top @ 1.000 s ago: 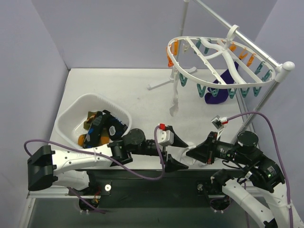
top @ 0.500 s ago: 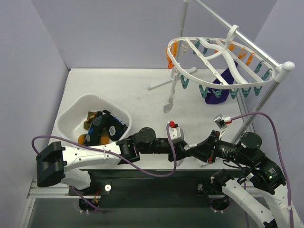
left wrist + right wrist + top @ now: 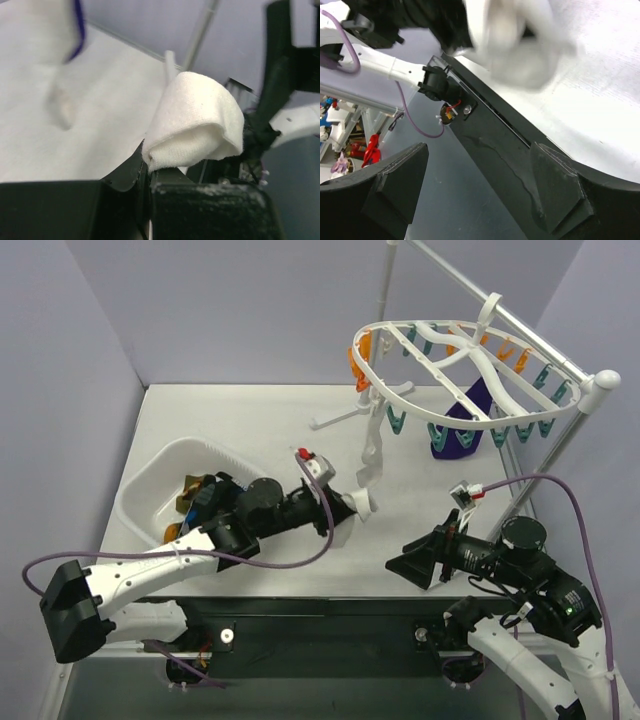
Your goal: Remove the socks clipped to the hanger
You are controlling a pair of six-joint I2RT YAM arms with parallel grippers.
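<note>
The white oval hanger (image 3: 455,352) with teal and orange clips hangs from a rail at the back right. A dark purple sock (image 3: 458,432) and a thin white sock (image 3: 372,452) dangle from its clips. My left gripper (image 3: 345,506) is shut on a folded white sock (image 3: 364,503) above the table's middle. In the left wrist view this white sock (image 3: 196,126) bulges out of the closed left gripper (image 3: 150,169). My right gripper (image 3: 408,567) stands open near the front edge. Nothing is between the spread fingers of the right gripper (image 3: 477,187) in its wrist view.
A white tub (image 3: 140,490) at the left holds several dark and orange-brown socks (image 3: 205,502). The rail's white stand (image 3: 345,418) rests on the table at the back. A post (image 3: 560,445) rises at the right.
The right gripper opened and let go of the white sock. The left gripper shut on it and swung back and left, towards the tub.
</note>
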